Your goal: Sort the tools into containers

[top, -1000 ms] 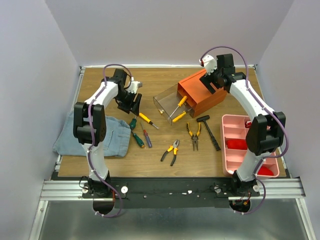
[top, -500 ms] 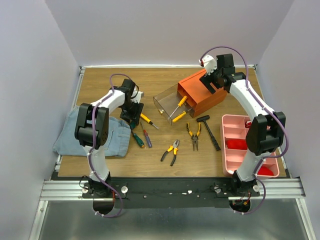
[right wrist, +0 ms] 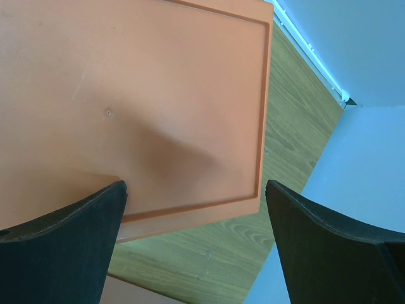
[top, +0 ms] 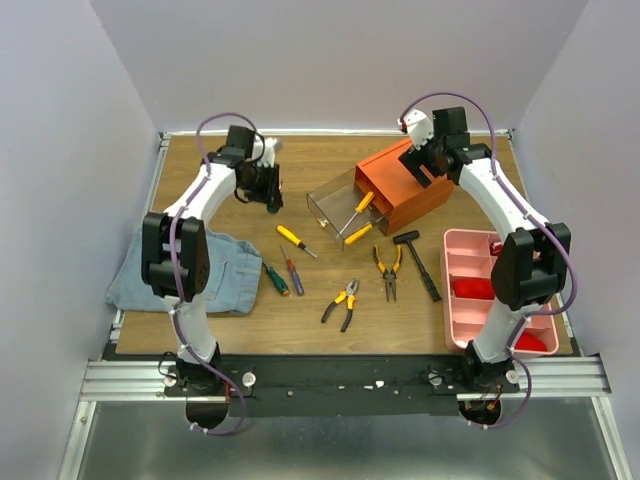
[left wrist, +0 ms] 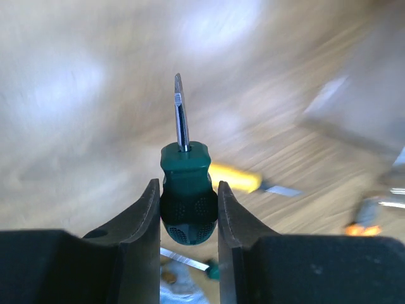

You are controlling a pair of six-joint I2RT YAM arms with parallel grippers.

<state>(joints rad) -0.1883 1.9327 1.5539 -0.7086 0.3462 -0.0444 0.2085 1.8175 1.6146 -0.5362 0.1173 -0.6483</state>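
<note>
- Your left gripper (left wrist: 186, 185) is clamped on a stubby green-handled screwdriver (left wrist: 185, 212): chunky dimpled plastic grip, short flat steel blade poking out past the fingers.
- It's up in the air over the far-left part of the wooden table (top: 320, 160).
- Your right gripper (right wrist: 195, 187) is spread wide over the orange box-shaped cabinet (right wrist: 126, 95), holding nothing.

A wooden table (top: 330, 165) is enclosed at the back and both sides by plain pale lavender walls (top: 340, 60). A white strip (top: 330, 131) is seen along its far edge. Aluminium rails (top: 120, 380) are fixed at the near edge, with grey sheet metal (top: 340, 445) below. The scene is evenly, softly lit
</note>
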